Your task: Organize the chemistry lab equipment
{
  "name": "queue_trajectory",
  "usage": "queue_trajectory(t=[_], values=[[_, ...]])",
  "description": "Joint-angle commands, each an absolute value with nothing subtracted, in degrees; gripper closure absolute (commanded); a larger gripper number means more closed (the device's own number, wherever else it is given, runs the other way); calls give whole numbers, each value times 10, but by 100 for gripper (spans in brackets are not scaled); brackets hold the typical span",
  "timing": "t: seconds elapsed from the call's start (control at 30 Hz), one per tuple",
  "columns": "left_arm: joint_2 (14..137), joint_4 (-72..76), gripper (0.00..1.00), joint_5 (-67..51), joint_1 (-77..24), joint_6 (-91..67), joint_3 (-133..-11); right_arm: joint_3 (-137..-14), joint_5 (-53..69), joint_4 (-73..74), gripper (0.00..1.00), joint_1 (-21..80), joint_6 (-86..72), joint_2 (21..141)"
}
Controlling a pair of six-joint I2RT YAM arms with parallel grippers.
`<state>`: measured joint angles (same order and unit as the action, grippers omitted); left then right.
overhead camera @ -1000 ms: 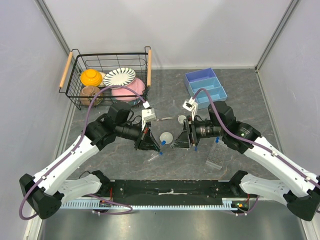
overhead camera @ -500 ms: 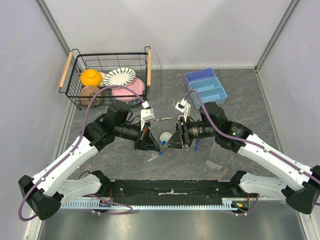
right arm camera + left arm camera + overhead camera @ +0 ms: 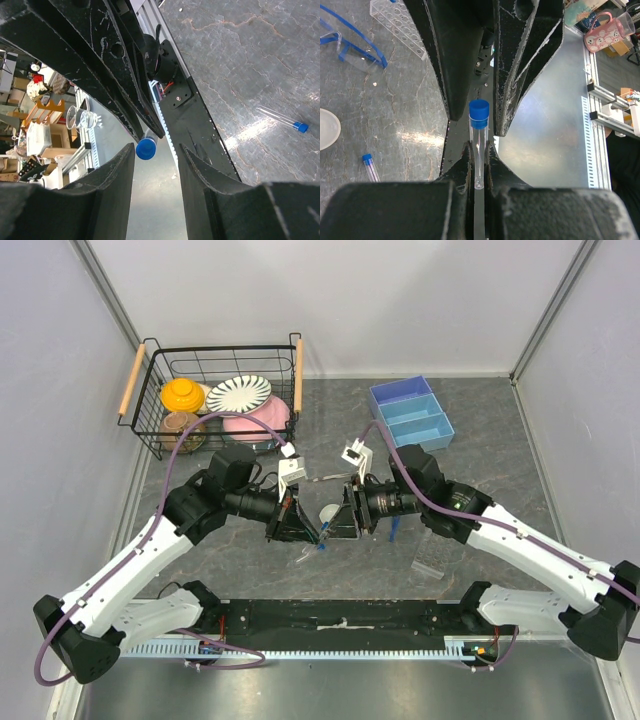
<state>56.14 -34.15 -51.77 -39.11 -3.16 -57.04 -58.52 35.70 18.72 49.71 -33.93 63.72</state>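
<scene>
Top view: left gripper (image 3: pixel 308 527) and right gripper (image 3: pixel 336 523) facing nose to nose, almost touching.

Left wrist: left jaws clenching blue-capped tube (image 3: pixel 479 136) by its base, long axis pointing cap-first at right gripper.

Right wrist: right jaws standing part-open, gripping nothing. Cap sitting between them (hugging one finger, not centred).

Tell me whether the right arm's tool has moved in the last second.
Yes. The right tool has slid left, farther from the blue plastic compartment tray, closing on the left tool.
</scene>
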Motion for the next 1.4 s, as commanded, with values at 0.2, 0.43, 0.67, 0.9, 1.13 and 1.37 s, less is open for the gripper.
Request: queue_trajectory(t=[0.2,0.43,0.67,0.9,1.13,1.37], values=[[550,-333,98,-540,-393,-44,-570,-615,345,156,53,505,-345,648],[548,-333,98,-538,-393,-44,-562,-627,339,154,58,508,-345,652],[541,-333,98,-526,-393,-44,-560,-627,339,153,70,512,-346,657],[540,-334,98,-518,-393,-43,-564,-618,334,153,73,518,-348,650],[545,-334,78,-499,-393,-51,-566,-621,311,163,100,521,-345,648],[534,-356,5,-477,-393,-49,-570,-636,252,213,100,520,-315,636]])
